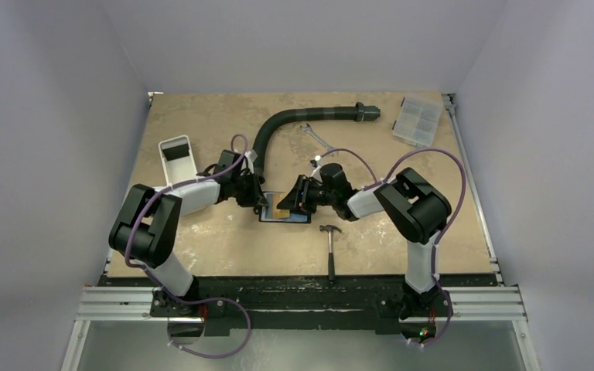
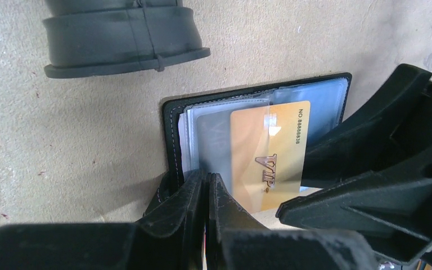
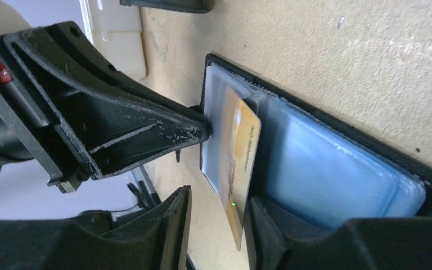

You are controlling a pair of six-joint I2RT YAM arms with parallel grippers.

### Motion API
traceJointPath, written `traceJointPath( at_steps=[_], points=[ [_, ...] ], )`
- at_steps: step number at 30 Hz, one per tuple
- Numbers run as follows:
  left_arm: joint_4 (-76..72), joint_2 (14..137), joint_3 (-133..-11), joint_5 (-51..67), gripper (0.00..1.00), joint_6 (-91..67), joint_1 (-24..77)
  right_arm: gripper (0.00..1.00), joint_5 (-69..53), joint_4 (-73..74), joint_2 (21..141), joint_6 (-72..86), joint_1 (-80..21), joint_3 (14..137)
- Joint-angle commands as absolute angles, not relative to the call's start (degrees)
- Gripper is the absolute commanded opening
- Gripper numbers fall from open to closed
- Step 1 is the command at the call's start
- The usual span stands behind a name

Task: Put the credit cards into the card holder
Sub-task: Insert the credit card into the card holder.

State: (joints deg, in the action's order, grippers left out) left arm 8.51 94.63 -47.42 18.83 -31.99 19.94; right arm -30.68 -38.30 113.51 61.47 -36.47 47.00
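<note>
1. I see the tan, stone-patterned table (image 1: 201,124), with both arms meeting at its middle.
2. The black folding card holder (image 2: 171,129) lies open and flat there, its clear pockets facing up.
3. My left gripper (image 2: 206,183) is closed tight, its tips against one edge of the holder.
4. My right gripper (image 3: 219,197) is partly open. The card stands between its fingers, with a gap on one side.
5. The gold plastic credit card (image 2: 270,152) sits partway inside a clear pocket.

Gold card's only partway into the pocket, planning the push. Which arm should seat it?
Right. The right pincer straddles the gold VIP card, jaws apart, lined up to nudge it deeper. The left pincer is shut against the card holder edge, apparently steadying it; better left there.
</note>
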Motion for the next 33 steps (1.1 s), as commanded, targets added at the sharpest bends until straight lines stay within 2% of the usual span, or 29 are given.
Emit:
traceJointPath(
  at_steps=[1,9,10,14,18,22,33],
  points=[
    [9.50,93.86,-46.12,18.46,0.00,-31.91,20.04,0.47,-26.44,-24.47,108.93,51.30,-36.65,47.84],
    [9.71,93.82,-46.36,18.71,0.00,-31.81,20.04,0.48,-24.65,-24.06,106.99,49.90,-36.49,46.12],
    [9.86,93.74,-46.38,18.65,0.00,-31.67,20.04,0.44,-24.84,-24.33,107.30,50.04,-36.36,46.22],
    [10.49,92.92,-46.03,18.18,0.00,-31.64,20.04,0.20,-23.55,-25.05,107.19,49.98,-36.25,46.43],
    [9.80,92.14,-44.35,17.89,0.00,-32.18,20.04,0.07,-23.46,-24.97,108.19,49.28,-36.30,47.30],
    [8.40,92.19,-42.88,18.23,0.00,-33.01,20.04,0.00,-22.33,-26.29,109.04,48.82,-36.71,47.29],
    [5.46,90.72,-39.92,18.96,0.00,-35.33,20.21,0.00,-28.29,-43.65,115.25,61.71,-37.27,44.22]
  ],
)
